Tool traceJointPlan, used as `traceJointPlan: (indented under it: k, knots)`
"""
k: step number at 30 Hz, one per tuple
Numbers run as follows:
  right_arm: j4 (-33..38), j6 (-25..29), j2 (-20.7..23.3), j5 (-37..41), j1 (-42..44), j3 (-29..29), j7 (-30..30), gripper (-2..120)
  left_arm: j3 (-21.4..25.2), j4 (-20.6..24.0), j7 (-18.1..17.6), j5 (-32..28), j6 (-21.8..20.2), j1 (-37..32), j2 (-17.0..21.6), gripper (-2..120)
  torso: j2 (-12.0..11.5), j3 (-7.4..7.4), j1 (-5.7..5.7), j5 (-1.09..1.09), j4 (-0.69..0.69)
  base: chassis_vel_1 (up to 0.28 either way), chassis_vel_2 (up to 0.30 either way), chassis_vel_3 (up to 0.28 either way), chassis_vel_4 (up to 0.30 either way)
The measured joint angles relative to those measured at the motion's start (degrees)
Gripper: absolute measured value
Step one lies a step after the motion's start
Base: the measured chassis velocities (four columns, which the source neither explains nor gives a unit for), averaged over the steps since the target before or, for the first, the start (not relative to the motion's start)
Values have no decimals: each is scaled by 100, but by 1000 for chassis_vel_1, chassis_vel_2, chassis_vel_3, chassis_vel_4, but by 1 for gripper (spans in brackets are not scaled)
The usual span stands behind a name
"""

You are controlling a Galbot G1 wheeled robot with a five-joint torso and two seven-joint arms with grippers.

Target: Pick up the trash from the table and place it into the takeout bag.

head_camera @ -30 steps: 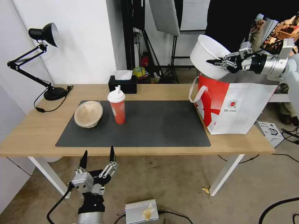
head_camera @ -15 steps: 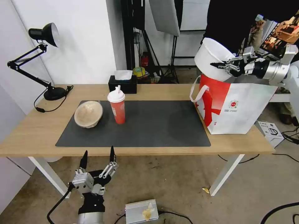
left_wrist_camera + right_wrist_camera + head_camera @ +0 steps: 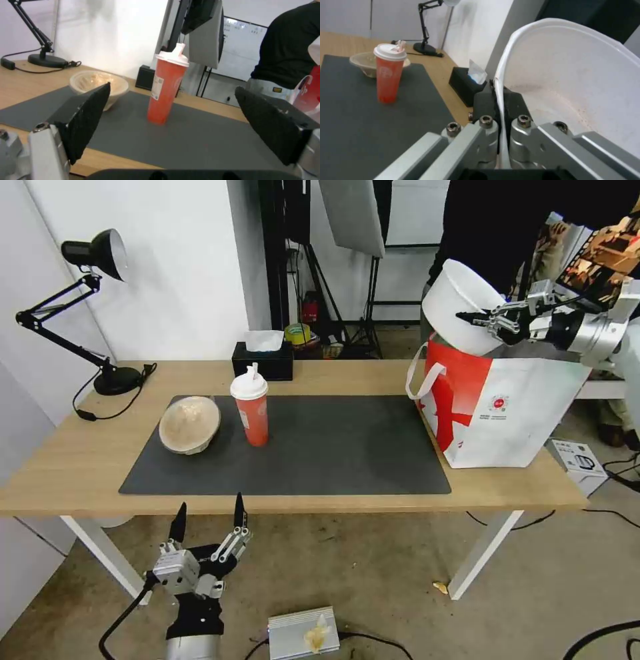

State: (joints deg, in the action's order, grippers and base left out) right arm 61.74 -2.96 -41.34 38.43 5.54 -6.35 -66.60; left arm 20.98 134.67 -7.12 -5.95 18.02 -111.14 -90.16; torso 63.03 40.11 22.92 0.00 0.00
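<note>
Light-wood table (image 3: 80, 460) with a white bowl held tilted over the takeout bag (image 3: 527, 413).
Right gripper (image 3: 477, 319) pinches the white plastic bowl (image 3: 453, 303) by its rim, just above the bag's open top. Left gripper (image 3: 208, 520) hangs wide open below the table's front edge. Red paper cup (image 3: 251, 407) and pulp bowl (image 3: 189, 424) stand on the grey mat (image 3: 333, 447).

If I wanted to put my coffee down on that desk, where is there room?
The dark mat is bare between the red cup and the takeout bag, and the table is bare wood left of the beige bowl. It is crowded at the bag, where the right gripper holds the white bowl.
</note>
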Motion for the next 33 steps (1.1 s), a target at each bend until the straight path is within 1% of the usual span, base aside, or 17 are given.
traceJointPlan:
  k: [10, 33]
  knots:
    - [4, 9, 2, 38, 257, -201, 60, 0, 4, -17, -1, -3, -5, 19, -1, 100, 0, 0, 0, 0, 0, 0, 0, 0, 0]
    - [302, -17, -16, 85, 993, -574, 223, 0, -17, -3, -2, 20, 5, 0, -45, 100, 0, 0, 0, 0, -1, 0, 0, 0, 0]
